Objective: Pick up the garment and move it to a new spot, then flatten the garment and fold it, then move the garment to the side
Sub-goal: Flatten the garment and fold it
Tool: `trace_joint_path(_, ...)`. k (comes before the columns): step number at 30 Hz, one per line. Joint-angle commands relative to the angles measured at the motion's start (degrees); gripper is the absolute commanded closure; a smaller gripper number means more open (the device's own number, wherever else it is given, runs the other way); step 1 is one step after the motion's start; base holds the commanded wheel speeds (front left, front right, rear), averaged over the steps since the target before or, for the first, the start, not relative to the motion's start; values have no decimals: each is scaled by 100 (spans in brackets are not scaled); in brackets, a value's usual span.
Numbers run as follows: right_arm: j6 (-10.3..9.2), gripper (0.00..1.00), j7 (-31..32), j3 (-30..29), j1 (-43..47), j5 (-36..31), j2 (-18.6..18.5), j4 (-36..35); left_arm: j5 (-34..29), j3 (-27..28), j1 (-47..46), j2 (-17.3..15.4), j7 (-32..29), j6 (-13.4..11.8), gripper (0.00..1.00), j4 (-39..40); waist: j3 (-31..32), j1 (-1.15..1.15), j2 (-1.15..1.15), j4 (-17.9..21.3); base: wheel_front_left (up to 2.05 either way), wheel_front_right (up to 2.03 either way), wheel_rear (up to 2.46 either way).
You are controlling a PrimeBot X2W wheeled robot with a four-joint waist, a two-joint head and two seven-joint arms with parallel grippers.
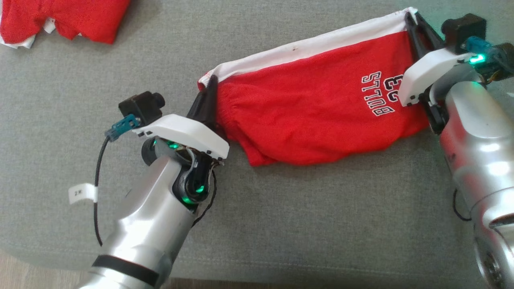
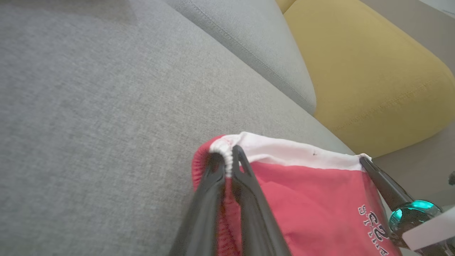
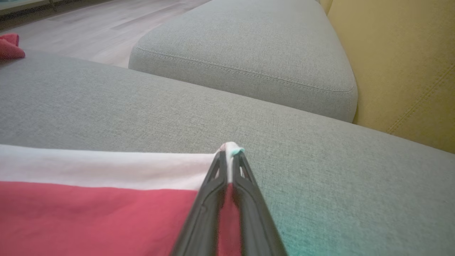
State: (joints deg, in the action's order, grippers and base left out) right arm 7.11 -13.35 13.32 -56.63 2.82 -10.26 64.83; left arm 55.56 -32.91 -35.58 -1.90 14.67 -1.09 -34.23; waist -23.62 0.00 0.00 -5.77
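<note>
Two corners of the garment point(image 1: 313, 112) sat pinched tight in my left gripper point(image 1: 211, 82) and right gripper point(image 1: 410, 17), its long axis stretched between them over the couch point(image 1: 281, 224).

garment point(image 1: 313, 108) across middle, grey cushion point(image 1: 301, 224) free nearside

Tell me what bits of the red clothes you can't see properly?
- Head view: the second red garment is cut off by the top and left edges.
- Head view: the right arm's white cover hides the red shorts' right end.
- Left wrist view: the shorts' lettering is blurred and cut by the bottom edge.
- Right wrist view: the right claw covers the pinched corner.
</note>
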Motion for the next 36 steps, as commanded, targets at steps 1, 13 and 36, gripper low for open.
trace_joint_path(1,37,0,-96,58,-156,39,-2,-111,-16,102,-68,-99,27,-21,7,173,17,0,0,-6,0,0,0)
trace_joint_path(13,37,0,-161,153,-22,509,-65,4,-1534,602,923,-375,32,-145,0,1394,505,0,0,95,0,0,0)
trace_joint_path(36,37,0,2010,1718,594,2557,-113,-63,-2511,1515,2623,-584,32,-435,0,2885,883,0,0,359,0,0,0)
